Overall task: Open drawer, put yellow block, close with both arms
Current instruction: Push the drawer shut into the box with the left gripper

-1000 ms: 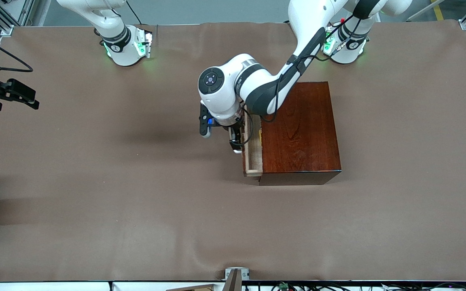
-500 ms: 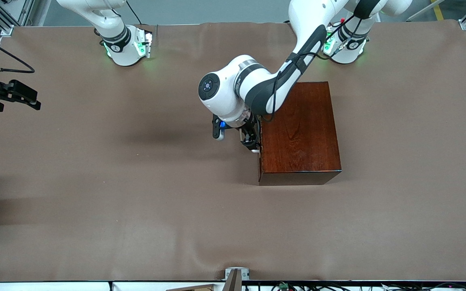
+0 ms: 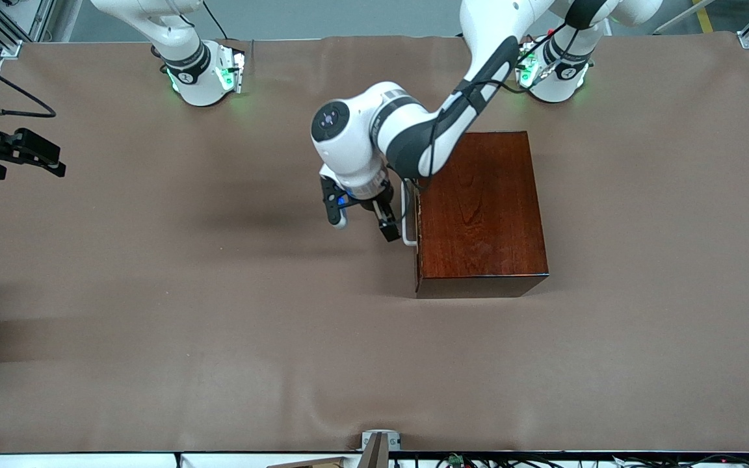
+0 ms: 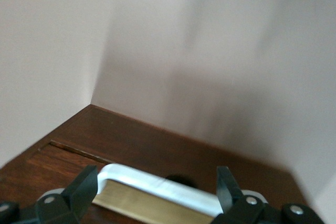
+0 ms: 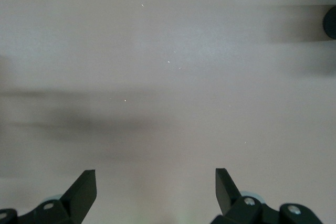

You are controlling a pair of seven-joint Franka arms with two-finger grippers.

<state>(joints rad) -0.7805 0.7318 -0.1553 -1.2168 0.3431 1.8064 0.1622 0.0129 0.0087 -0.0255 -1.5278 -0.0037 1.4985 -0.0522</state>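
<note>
Writing or labels cannot be read anywhere in these views. The box (image 3: 482, 211) is a rectangular body of glossy dark mahogany with visible grain, and it stands on a brown tablecloth (image 3: 218, 325) that has soft wrinkles. The drawer (image 4: 121, 153) is pushed in, its dark reddish-brown front flush with the box; only a thin seam shows around it. Its white handle (image 3: 406, 221) has a smooth U shape. The yellow block is not visible in any view.

The left gripper (image 3: 381, 220) hangs just in front of the drawer front, with its black fingers (image 4: 84, 187) spread wide on both sides of the handle and holding nothing. The right gripper (image 5: 155, 184) waits over bare cloth at the right arm's end of the table, also wide and empty. In the front view this gripper is partly cut by the frame edge.
</note>
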